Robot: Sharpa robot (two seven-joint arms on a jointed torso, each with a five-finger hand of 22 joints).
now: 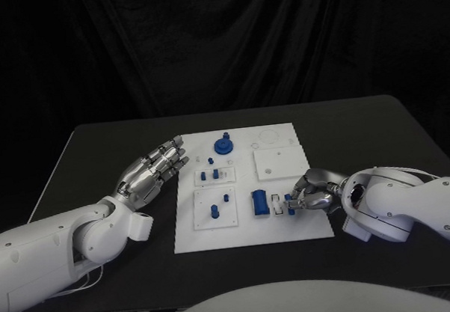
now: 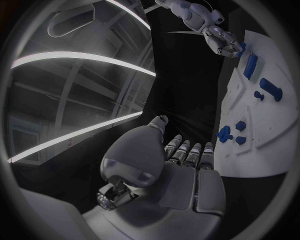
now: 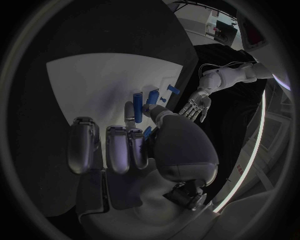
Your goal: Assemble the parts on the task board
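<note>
The white rectangular task board [image 1: 298, 231] lies flat in the middle of my black desk [image 1: 74, 164], and small blue plastic parts sit on it. A round blue knob-like part [image 1: 224, 145] stands near the far edge, a few short blue pegs [image 1: 215, 174] stand in the middle-left panel, two blue pegs stand on the near-left panel, and a chunkier blue cylinder-shaped block [image 1: 259, 202] lies just right of it.

My left robot hand [image 1: 153, 171] hangs over the desk just beside the board's left edge, palm turned toward the board, fingers stretched out and apart, grasping nothing. From my left wrist I see those fingers [image 2: 187, 152] pointing at the board's edge, apart from it.

My right robot hand [image 1: 307, 191] is down at the board's near-right part, fingers curled in over a small piece close beside the cylinder-shaped block. From my right wrist, a small blue piece [image 3: 147, 132] shows tucked between the thumb and the bent fingers [image 3: 119, 150] (it looks pinched there, though most of it is hidden). Beyond it more blue parts lie on the white board.
</note>
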